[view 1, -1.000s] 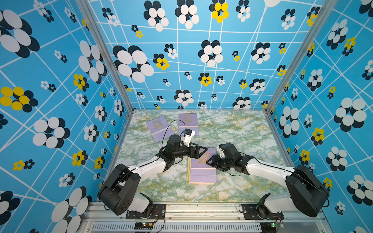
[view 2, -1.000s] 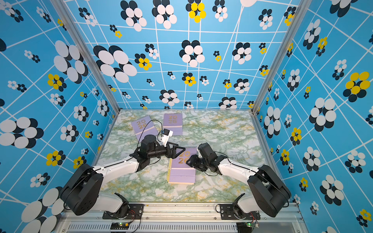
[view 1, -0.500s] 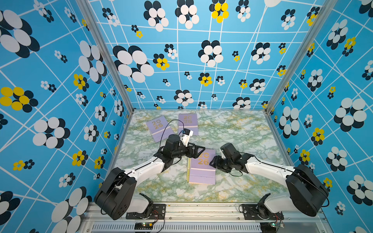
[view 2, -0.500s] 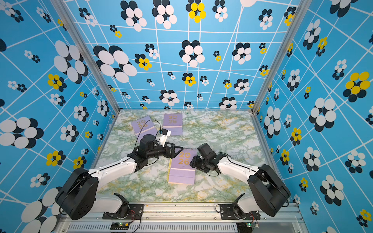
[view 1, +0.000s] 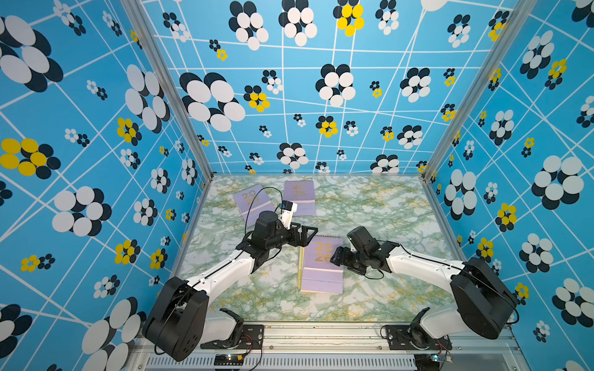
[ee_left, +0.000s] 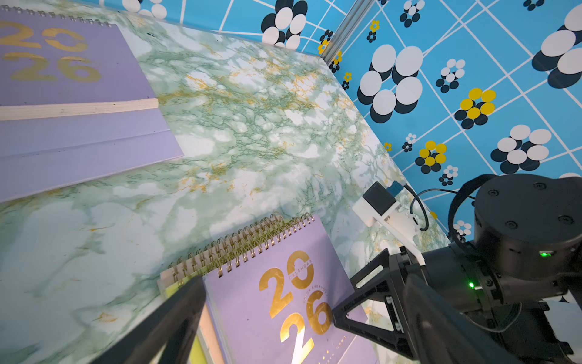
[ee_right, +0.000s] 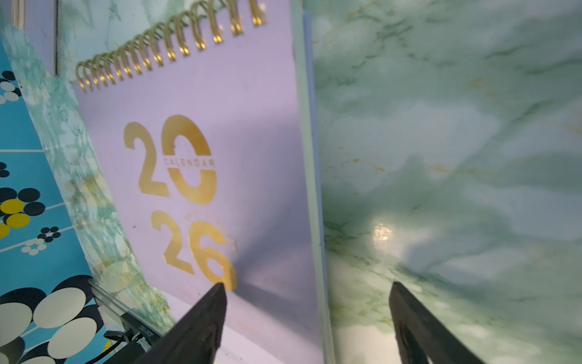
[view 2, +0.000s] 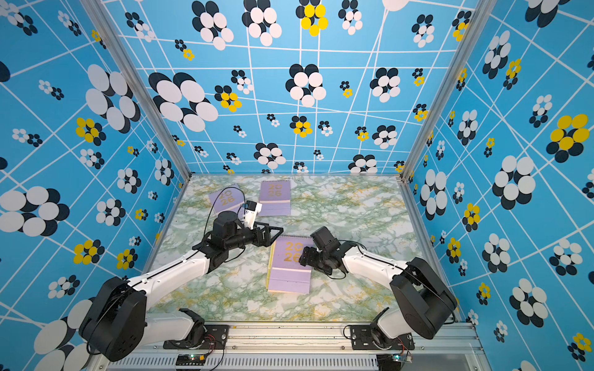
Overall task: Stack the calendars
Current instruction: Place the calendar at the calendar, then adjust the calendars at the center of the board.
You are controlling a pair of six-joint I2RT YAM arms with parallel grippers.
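A stack of calendars lies mid-table with a lilac "2026" cover on top. In the left wrist view yellow and peach edges show under that cover. Two more lilac calendars lie flat at the back left. My left gripper hovers open at the stack's spiral end, holding nothing. My right gripper is open and straddles the stack's right edge. One finger is over the lilac cover and the other over bare table.
The marbled green table is boxed in by blue flowered walls at the left, back and right. A metal rail with both arm bases runs along the front. The right arm fills one side of the left wrist view.
The right gripper's jaws have spread wider at the stack's right edge. The left gripper has stayed open and moved a little back and to the left.
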